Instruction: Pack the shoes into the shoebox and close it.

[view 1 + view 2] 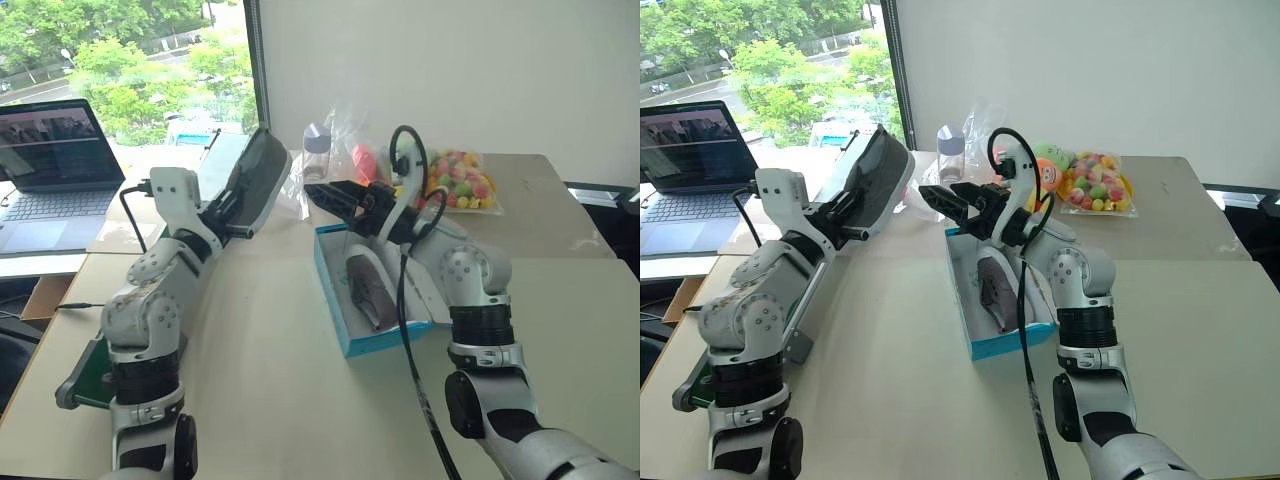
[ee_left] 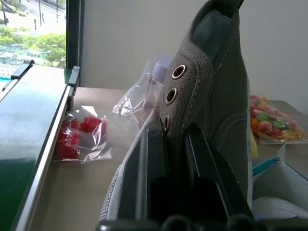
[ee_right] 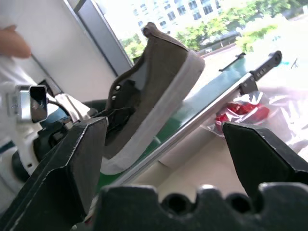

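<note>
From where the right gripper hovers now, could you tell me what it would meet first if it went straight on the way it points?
Most likely the shoe held up by the left gripper: it sits between the right gripper's open fingers in its wrist view. Depth is unclear, so it could pass beside it.

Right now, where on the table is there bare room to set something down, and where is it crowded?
Bare tabletop lies between the two arms, near the camera and left of the shoebox. Another free patch sits right of the box, toward the table's right edge. It is crowded at the far side: plastic bags, a bottle and a bag of colourful balls cluster behind the box.
</note>
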Controlling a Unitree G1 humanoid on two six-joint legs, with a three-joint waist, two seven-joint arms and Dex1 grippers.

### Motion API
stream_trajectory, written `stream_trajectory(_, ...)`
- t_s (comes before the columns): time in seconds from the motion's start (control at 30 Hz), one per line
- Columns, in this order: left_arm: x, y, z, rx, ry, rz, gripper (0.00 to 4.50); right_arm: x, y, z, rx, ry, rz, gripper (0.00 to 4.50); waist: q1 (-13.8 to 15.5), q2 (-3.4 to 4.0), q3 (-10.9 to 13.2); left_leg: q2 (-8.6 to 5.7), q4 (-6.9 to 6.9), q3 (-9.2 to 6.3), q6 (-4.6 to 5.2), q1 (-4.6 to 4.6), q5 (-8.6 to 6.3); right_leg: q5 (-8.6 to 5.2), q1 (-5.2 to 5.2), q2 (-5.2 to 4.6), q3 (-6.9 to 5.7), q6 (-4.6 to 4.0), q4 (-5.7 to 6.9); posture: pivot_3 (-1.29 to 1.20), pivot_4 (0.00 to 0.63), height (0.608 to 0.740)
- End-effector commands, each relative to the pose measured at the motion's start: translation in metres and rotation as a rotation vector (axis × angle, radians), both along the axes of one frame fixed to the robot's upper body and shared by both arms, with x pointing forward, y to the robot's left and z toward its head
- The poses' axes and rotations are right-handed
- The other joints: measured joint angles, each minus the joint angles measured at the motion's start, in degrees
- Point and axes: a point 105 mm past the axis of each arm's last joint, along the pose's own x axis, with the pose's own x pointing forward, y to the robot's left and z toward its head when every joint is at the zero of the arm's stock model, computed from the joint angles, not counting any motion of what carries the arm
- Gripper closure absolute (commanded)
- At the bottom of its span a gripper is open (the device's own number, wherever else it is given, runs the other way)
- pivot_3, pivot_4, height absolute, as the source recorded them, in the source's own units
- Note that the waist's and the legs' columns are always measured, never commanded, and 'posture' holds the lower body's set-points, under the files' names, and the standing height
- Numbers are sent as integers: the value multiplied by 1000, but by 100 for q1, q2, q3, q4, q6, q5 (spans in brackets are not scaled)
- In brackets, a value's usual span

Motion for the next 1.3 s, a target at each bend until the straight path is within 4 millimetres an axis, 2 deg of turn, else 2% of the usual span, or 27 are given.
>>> stream_trajectory(0.03, -1, -24, 19, -11, -78, -40, 4479, 1, -5, 26, 91, -13, -11, 0, 1, 1, 0, 0, 0, 0, 0, 0, 1, -2, 0, 1, 1, 3, 0, 0, 150, 740)
stream_trajectory(0.13, -2, -39, 16, -4, -78, -76, 4479, 6, -10, 27, 120, 13, -37, 0, -20, 1, 0, -1, 1, 2, 1, 1, 1, -13, 1, 2, 7, 22, 0, 0, 150, 740)
stream_trajectory(0.37, -8, -83, 31, -41, -93, -186, 4479, 8, -11, 32, 149, 20, -45, 0, -8, 0, 1, -2, 3, 1, 4, -1, 2, -22, 2, 3, 7, 36, 0, 0, 150, 740)
stream_trajectory(0.6, -11, -98, 38, -62, -100, -226, 4479, 8, -10, 30, 156, 27, -48, 0, -31, 0, 1, -1, 2, 3, 9, -1, -1, -22, 2, 5, 10, 36, 0, 0, 150, 740)
stream_trajectory(0.73, -11, -98, 32, -50, -81, -231, 4500, 8, -12, 33, 180, 21, -47, 1025, -38, 1, 1, 0, 3, 3, 9, 1, -1, -23, 2, 6, 10, 37, 2, 0, 150, 740)
stream_trajectory(1.0, -11, -93, 13, -16, -1, -238, 4500, 13, -17, 41, 208, 13, -89, 3767, -38, 1, 1, -1, 3, 3, 10, 0, -1, -23, 3, 5, 11, 37, 0, 0, 150, 740)
stream_trajectory(1.03, -11, -93, 10, -5, 11, -242, 4500, 14, -18, 43, 210, 11, -96, 4059, -39, 1, 1, -1, 3, 3, 10, 0, -1, -23, 3, 6, 11, 38, 0, 0, 150, 740)
stream_trajectory(1.07, -11, -92, 9, 6, 18, -244, 4500, 14, -19, 45, 212, 8, -102, 4126, -40, 1, 1, -1, 3, 2, 10, 0, -1, -23, 3, 6, 11, 38, 0, 0, 150, 740)
stream_trajectory(1.13, -13, -91, 7, 10, 29, -259, 3561, 17, -21, 48, 204, 3, -118, 4141, -45, 2, 2, -1, 4, 2, 10, 1, -1, -23, 2, 6, 11, 38, 1, 0, 150, 740)
stream_trajectory(1.23, -19, -89, 1, 86, 59, -323, 2542, 21, -27, 51, 144, -10, -171, 4159, -61, 8, 5, -1, 4, 3, 9, 0, 0, -23, 1, 6, 11, 38, 3, 0, 150, 740)
stream_trajectory(1.27, -20, -82, -2, 139, 65, -330, 2216, 21, -30, 52, 55, -36, -188, 4161, -60, 8, 6, -1, 3, 2, 9, 1, 0, -23, 1, 6, 11, 38, 3, 0, 150, 740)
stream_trajectory(1.3, -21, -78, -4, 173, 69, -333, 2216, 21, -33, 52, -7, -53, -199, 4161, -67, 10, 7, -1, 3, 1, 9, 1, 0, -24, 0, 6, 10, 39, 3, 0, 150, 740)
